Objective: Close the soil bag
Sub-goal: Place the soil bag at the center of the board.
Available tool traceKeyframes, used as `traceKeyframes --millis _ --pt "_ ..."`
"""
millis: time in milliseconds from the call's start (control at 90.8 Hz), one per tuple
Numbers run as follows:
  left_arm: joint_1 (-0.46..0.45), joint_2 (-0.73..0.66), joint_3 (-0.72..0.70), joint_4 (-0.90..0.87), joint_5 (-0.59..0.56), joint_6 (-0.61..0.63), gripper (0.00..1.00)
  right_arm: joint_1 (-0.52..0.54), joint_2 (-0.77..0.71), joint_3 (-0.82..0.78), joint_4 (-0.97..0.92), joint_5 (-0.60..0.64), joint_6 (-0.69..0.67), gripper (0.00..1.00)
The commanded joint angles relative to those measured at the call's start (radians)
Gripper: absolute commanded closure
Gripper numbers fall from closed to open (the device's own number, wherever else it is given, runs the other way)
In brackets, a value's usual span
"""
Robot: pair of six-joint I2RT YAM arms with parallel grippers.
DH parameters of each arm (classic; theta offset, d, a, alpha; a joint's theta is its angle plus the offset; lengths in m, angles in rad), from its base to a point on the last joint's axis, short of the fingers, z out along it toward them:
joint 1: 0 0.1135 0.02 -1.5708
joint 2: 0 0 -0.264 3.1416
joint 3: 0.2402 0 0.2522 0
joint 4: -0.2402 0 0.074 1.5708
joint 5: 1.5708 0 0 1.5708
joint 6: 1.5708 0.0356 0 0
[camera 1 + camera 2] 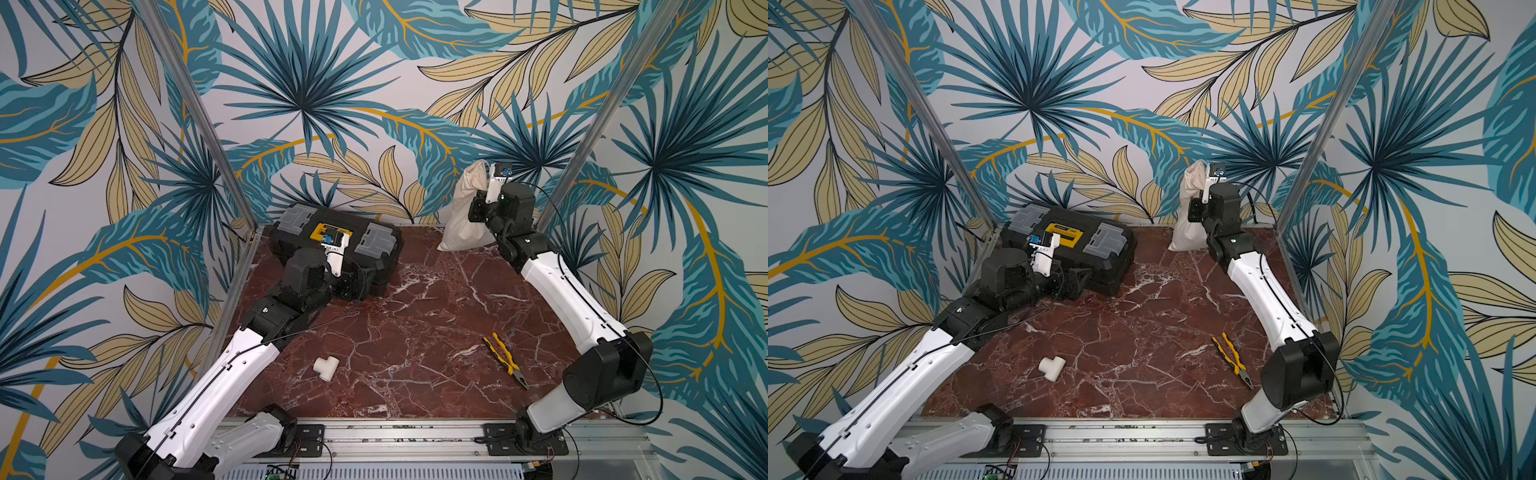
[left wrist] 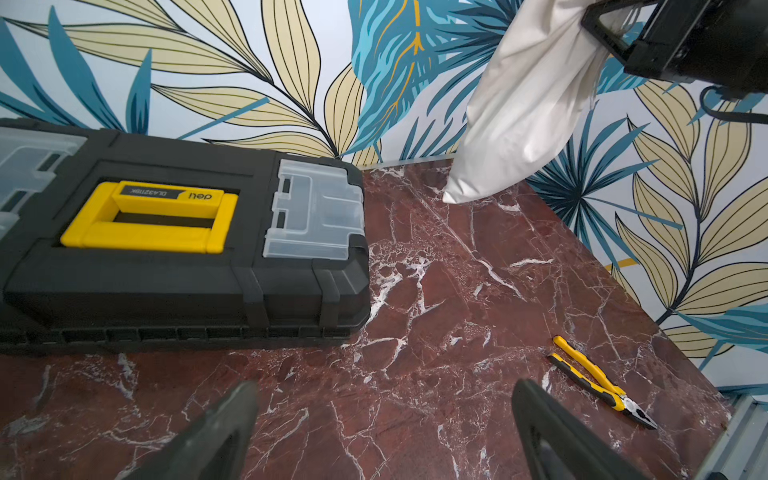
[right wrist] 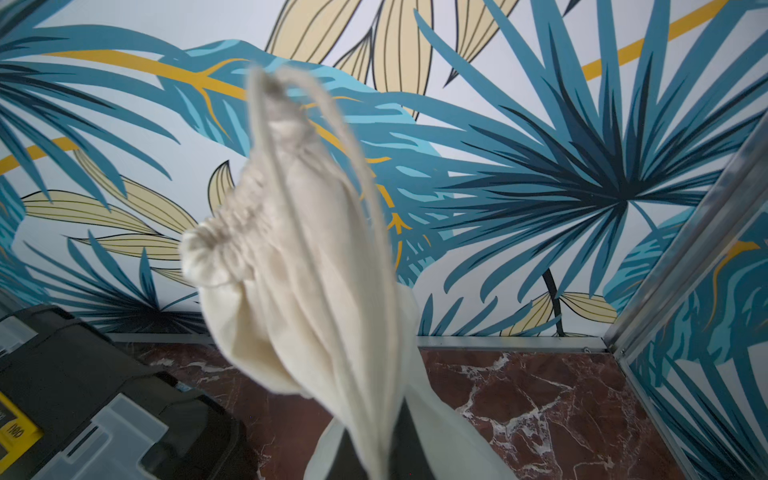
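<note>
A black toolbox (image 2: 174, 282) sits on the red-brown marble table (image 1: 415, 332), at the back on the left and close to the wall. Its lid is down, its yellow handle (image 2: 149, 216) lies flat in its recess, and a clear compartment cover (image 2: 316, 212) flanks the handle on each side. Toward the front left a small white pipe tee (image 1: 325, 367) lies alone. Well apart from it, on the right, lie yellow-and-black pliers (image 1: 505, 359), handles slightly spread and nose toward the front rail (image 1: 395, 436). Leaf-patterned wallpaper (image 1: 303, 83) in teal and beige covers the walls, and a slanting metal post (image 1: 199, 116) rises from each back corner.
</note>
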State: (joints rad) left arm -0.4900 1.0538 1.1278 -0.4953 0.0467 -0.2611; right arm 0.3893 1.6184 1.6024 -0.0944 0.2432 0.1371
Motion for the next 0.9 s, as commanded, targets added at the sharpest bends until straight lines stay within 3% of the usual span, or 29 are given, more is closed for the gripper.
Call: traceKeyframes --millis 0,595,892 --pt "0.004 -0.029 -0.02 -0.012 -0.04 -0.015 0.0 -0.02 0.002 0.051 0.073 0.065 0.087 1.0" --pt "0.004 -0.094 -0.073 -0.028 -0.131 0.013 0.0 -0.035 0.128 -0.093 0.275 0.151 0.297 1.0" --pt "0.005 -0.054 -0.068 0.022 -0.038 0.121 0.0 -0.034 0.228 -0.103 0.341 0.17 0.427 1.0"
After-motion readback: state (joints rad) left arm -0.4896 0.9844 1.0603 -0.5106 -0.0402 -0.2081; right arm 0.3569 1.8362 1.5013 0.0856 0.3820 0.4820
